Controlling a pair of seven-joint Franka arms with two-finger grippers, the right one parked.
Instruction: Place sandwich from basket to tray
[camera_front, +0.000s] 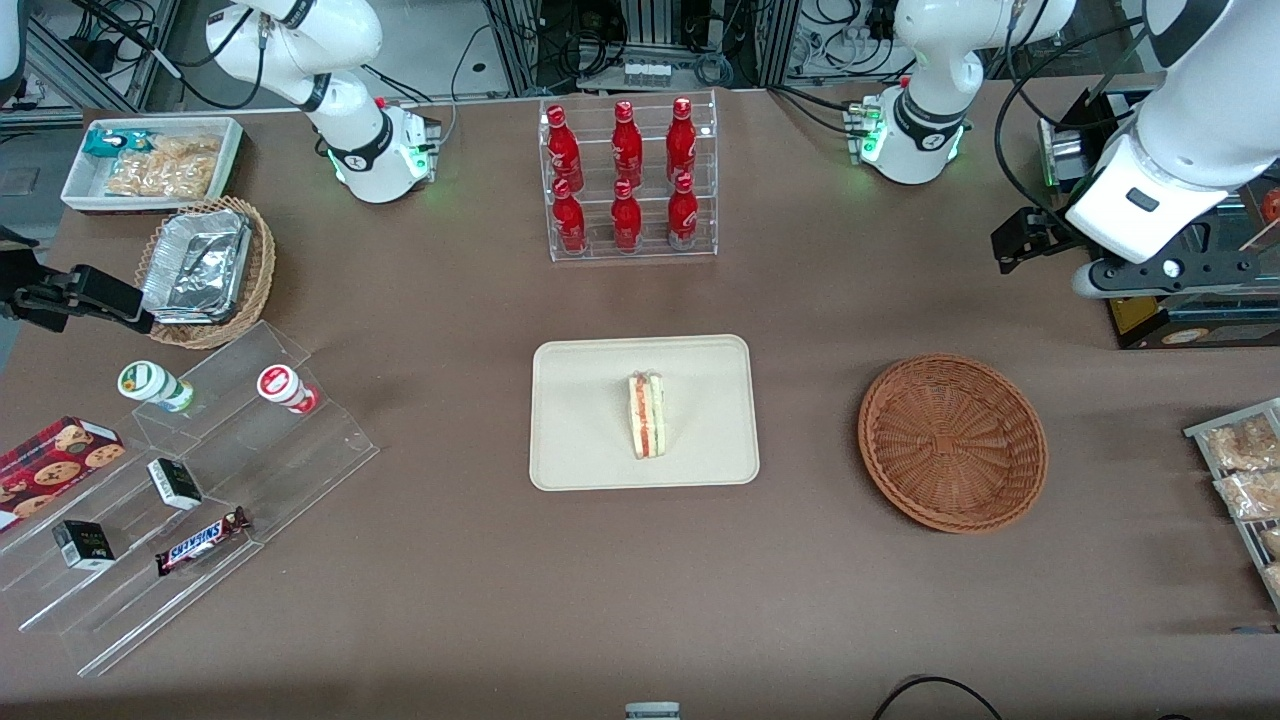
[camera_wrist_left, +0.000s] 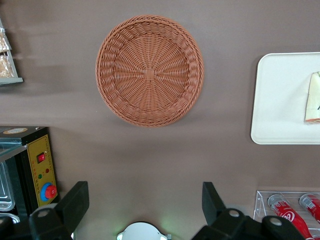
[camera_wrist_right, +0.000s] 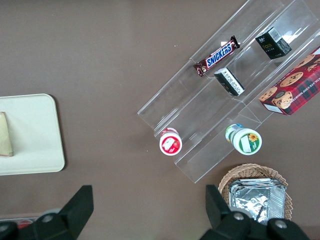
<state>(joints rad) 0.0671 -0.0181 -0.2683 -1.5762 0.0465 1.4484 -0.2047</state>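
The sandwich, a pale wedge with red and green filling, lies on the cream tray in the middle of the table. The reddish-brown wicker basket stands empty beside the tray, toward the working arm's end. My left gripper hangs raised above the table, farther from the front camera than the basket, open and empty. In the left wrist view the gripper is open over bare table, apart from the basket, with the tray and the sandwich at the frame's edge.
A clear rack of red bottles stands farther from the front camera than the tray. Acrylic steps with snacks, a lighter wicker basket with foil trays and a white bin lie toward the parked arm's end. A black control box and bagged snacks are near the working arm.
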